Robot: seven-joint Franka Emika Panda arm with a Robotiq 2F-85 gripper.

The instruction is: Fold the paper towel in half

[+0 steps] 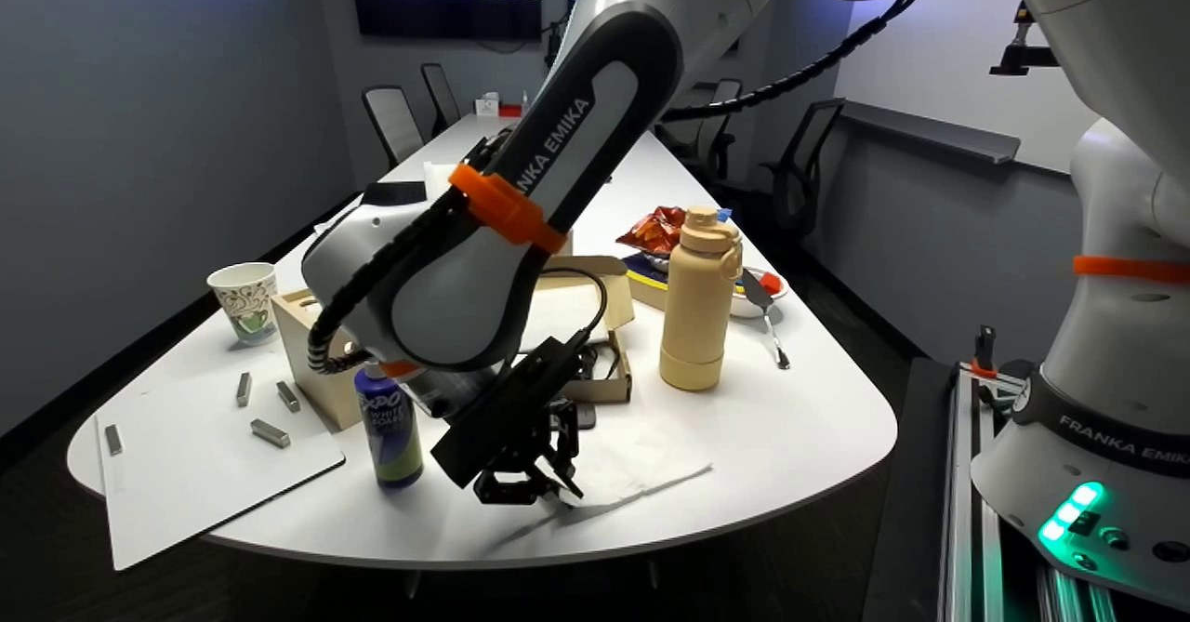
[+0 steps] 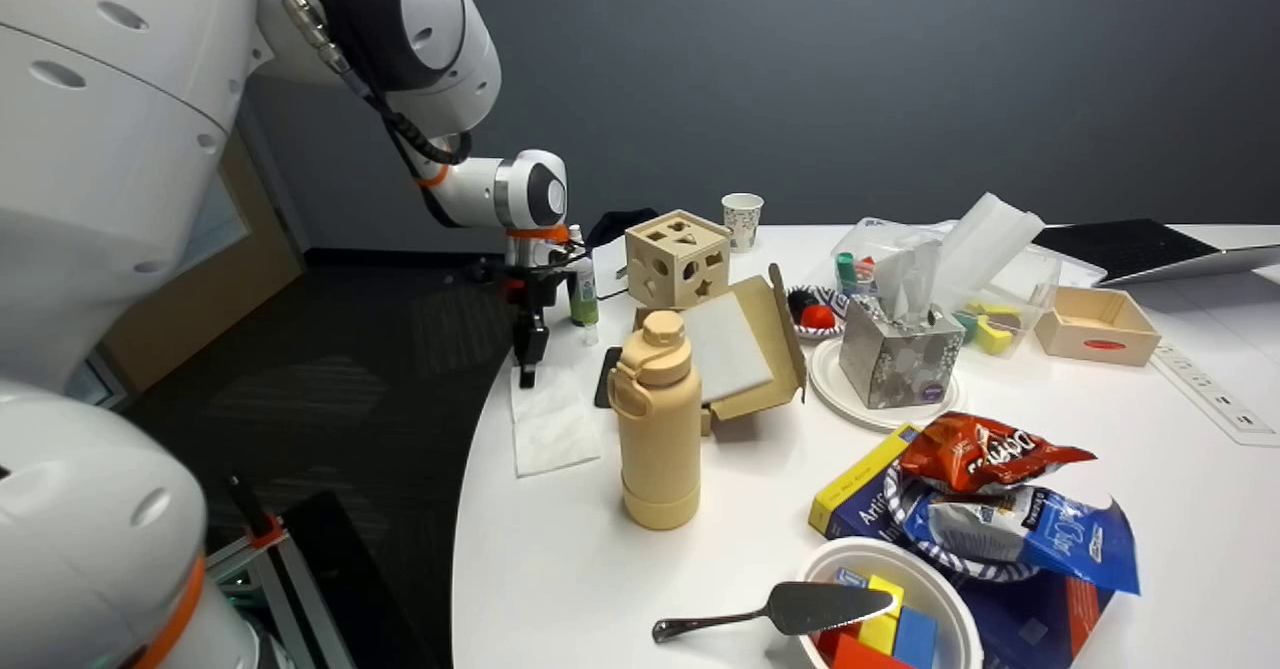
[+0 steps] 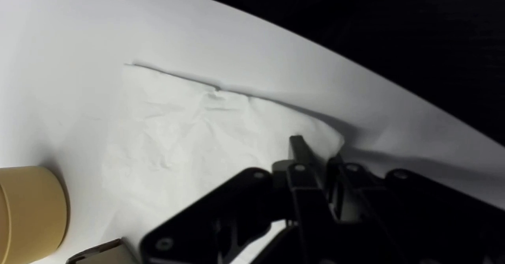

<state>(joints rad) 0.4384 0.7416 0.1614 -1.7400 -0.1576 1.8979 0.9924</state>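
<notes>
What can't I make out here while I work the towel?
Paper towel: whether it is pinched; the gripper hides the spot in the wrist view.
Water bottle: upper part, cut off by the wrist view's left edge.
Cardboard box: partly behind the water bottle in an exterior view.

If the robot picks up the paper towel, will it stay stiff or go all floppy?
Probably floppy: the paper towel shows soft wrinkles. It's likely light, since its edge looks thin. Pushed, it might crumple more along those wrinkles.
</notes>
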